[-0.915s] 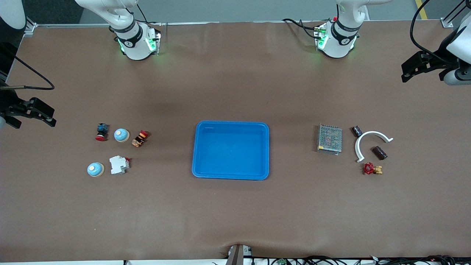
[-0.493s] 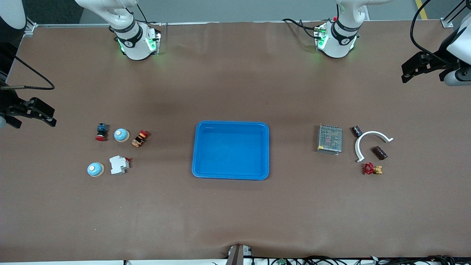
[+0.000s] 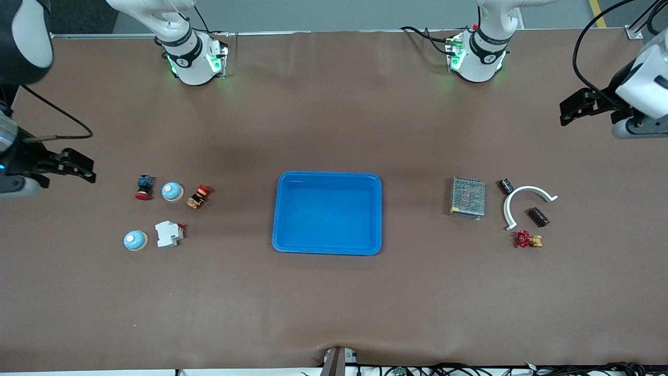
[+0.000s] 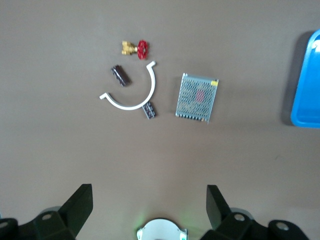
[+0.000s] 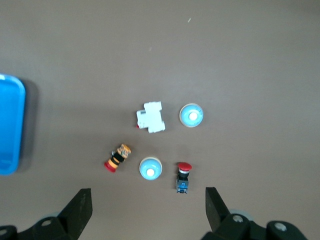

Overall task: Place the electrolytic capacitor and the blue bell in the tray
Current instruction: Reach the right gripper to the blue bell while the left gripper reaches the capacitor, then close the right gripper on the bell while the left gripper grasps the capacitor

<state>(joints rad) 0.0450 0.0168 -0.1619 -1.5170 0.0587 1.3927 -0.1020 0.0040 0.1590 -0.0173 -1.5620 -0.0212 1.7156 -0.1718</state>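
1. Tray (image 3: 327, 213) sits mid-table, nothing in it. It's my ref pt for everything below. A central spot looks deliberate: either arm can reach it.
2. Caps: two dark electrolytic capacitors on the left arm's side of the tray. One (image 3: 538, 216) lies inside the curve of a white arc piece (image 3: 526, 204), the smaller one (image 3: 506, 186) just outside it, farther from the front cam. Both well apart from the tray.
3. Bells: two blue bells on the right arm's side of the tray. One (image 3: 172, 191) is between a red-cap pushbutton (image 3: 143, 187) and an orange/red switch (image 3: 199, 196); the other (image 3: 135, 240) is nearer the front cam, beside a white breaker (image 3: 169, 233).
4. Distractors nr the caps: metal mesh box (image 3: 467, 197) between tray and arc, and a red-handled brass valve (image 3: 528, 240).
5. Left gripper (image 4: 149, 202): fingers spread wide, holding nothing, up over bare table at the left arm's end, well apart from the tray. Wrist cam looks down on the cap cluster, so prob lining up a pick.
6. Right gripper (image 5: 148, 205): also spread wide and unloaded, over bare table at the right arm's end, w/ the bell group in its view.
7. Judgement: nothing grasped yet, task at 0.
8. Surface: plain brown matte table (image 3: 334, 308), some cables along the edge nearest the front cam. Arm bases (image 3: 192, 60) w/ green LEDs.
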